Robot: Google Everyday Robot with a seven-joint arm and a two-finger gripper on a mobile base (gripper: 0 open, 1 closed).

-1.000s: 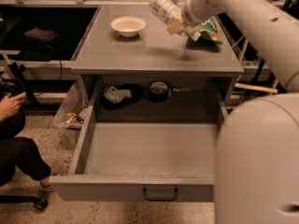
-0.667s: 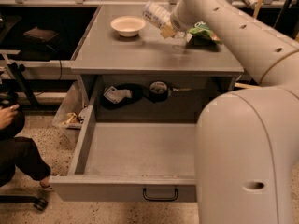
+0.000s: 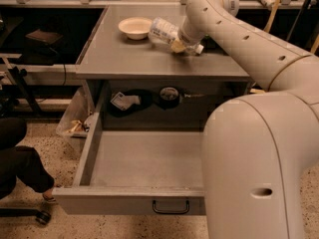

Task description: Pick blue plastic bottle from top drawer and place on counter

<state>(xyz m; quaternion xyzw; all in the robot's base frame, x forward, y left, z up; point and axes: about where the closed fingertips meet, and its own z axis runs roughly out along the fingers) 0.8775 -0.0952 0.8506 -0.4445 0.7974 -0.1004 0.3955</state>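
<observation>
I see the top drawer (image 3: 144, 161) pulled out below the front edge of the counter (image 3: 124, 61), and a white bowl (image 3: 135, 27) sits toward the counter's back-left corner. Just right of the bowl, near the back edge, the blue plastic bottle (image 3: 163, 30) lies tilted over the counter. My gripper (image 3: 180, 45) is clamped on it, with the arm (image 3: 239, 39) reaching in from the right.

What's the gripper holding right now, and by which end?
The gripper holds the blue plastic bottle by its right end, above the counter.
</observation>
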